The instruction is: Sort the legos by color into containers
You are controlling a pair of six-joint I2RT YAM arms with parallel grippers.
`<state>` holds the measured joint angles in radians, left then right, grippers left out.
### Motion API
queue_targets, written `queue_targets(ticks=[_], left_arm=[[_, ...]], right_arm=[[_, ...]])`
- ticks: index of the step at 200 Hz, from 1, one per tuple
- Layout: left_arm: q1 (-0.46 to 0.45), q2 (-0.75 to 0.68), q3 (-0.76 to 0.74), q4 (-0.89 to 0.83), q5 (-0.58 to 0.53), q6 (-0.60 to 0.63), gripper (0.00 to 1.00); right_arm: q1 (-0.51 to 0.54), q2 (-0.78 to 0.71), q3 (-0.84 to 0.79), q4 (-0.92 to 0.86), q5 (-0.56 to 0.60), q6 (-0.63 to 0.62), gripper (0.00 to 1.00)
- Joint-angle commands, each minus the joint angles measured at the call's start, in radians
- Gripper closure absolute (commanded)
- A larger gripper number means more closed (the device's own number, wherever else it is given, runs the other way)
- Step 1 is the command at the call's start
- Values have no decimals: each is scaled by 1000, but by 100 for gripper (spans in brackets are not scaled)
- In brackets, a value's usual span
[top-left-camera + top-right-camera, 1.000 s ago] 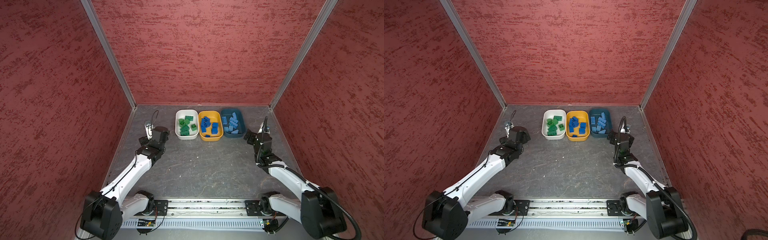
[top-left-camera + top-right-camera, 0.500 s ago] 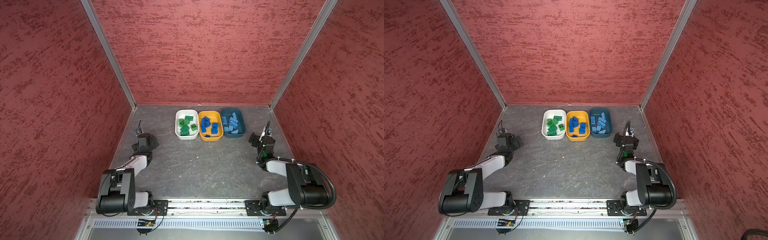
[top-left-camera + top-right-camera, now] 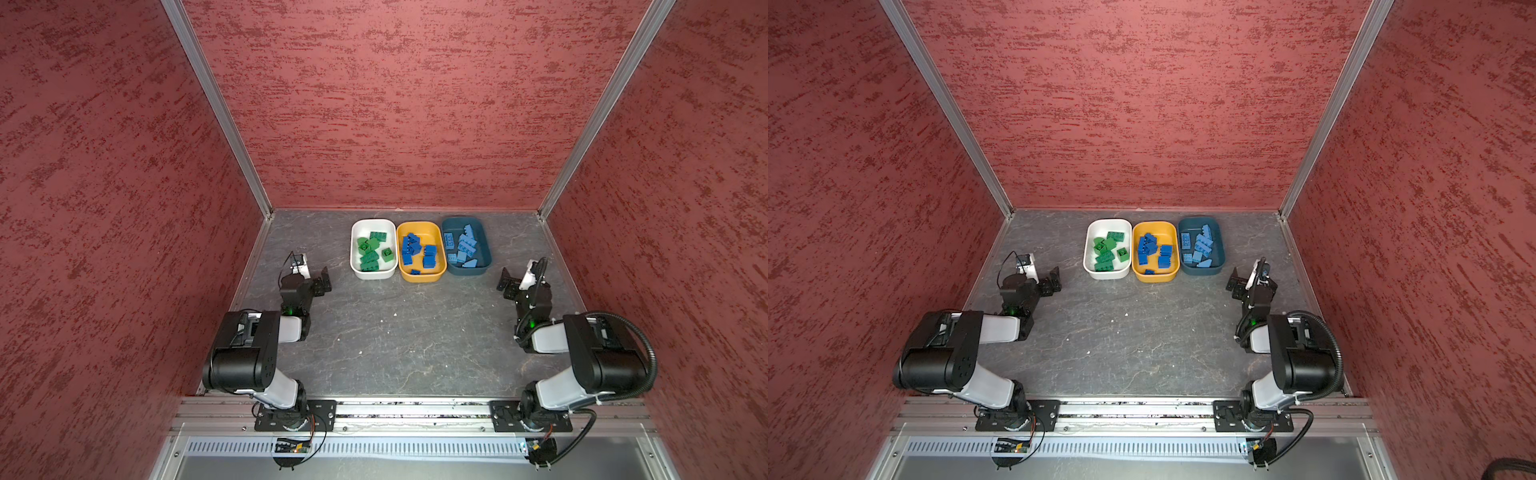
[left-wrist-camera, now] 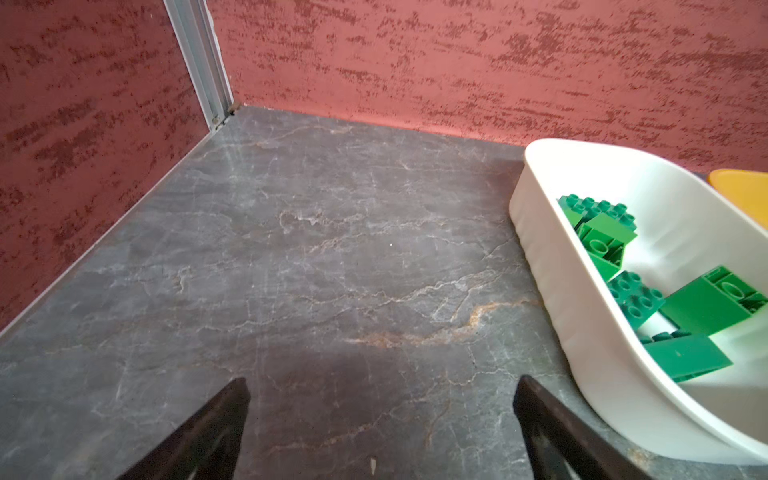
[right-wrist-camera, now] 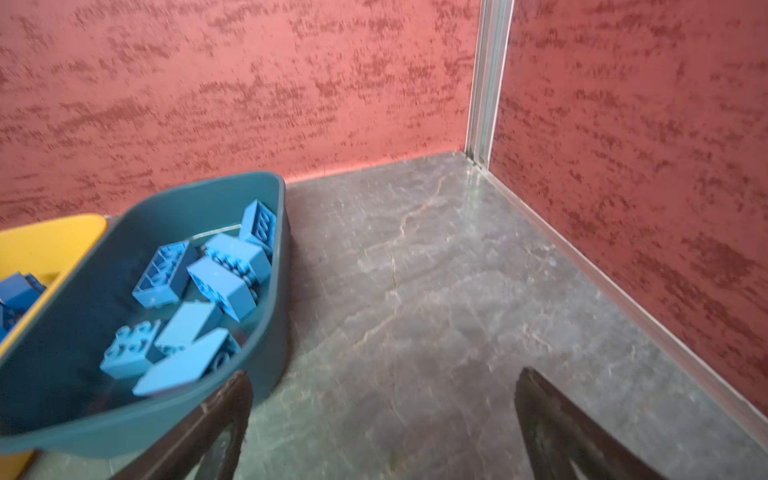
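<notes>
Arms have been pulled back low, left gripper (image 3: 323, 281) and right gripper (image 3: 505, 283) left wide open and empty. Legos (image 3: 370, 251) are sorted in the containers (image 3: 422, 277); teal tub (image 3: 471, 271) could get clipped if the right arm's swung.

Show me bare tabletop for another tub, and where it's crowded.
Free: the broad table in front of the white tub, yellow tub and teal tub; also the back corners outside that row. Crowded: the row itself, tubs tight together.
</notes>
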<state>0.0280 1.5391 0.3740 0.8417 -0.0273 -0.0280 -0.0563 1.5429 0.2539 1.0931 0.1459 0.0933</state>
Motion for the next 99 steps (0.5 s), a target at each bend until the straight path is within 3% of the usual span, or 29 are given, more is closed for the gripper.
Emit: queue_targets(ticks=[1, 21, 35, 47, 99], left_arm=[[3, -6, 4, 54, 18, 19, 1], [2, -5, 2, 56, 18, 18, 1], [2, -4, 2, 58, 18, 19, 1], [1, -4, 2, 59, 17, 18, 1], [2, -4, 2, 58, 16, 19, 1]], right_arm=[[-4, 0, 11, 84, 24, -9, 1], [-2, 3, 11, 92, 20, -12, 1], [-7, 5, 39, 35, -152, -72, 1], [-24, 7, 36, 48, -191, -59, 1], [-27, 5, 35, 47, -193, -59, 1]])
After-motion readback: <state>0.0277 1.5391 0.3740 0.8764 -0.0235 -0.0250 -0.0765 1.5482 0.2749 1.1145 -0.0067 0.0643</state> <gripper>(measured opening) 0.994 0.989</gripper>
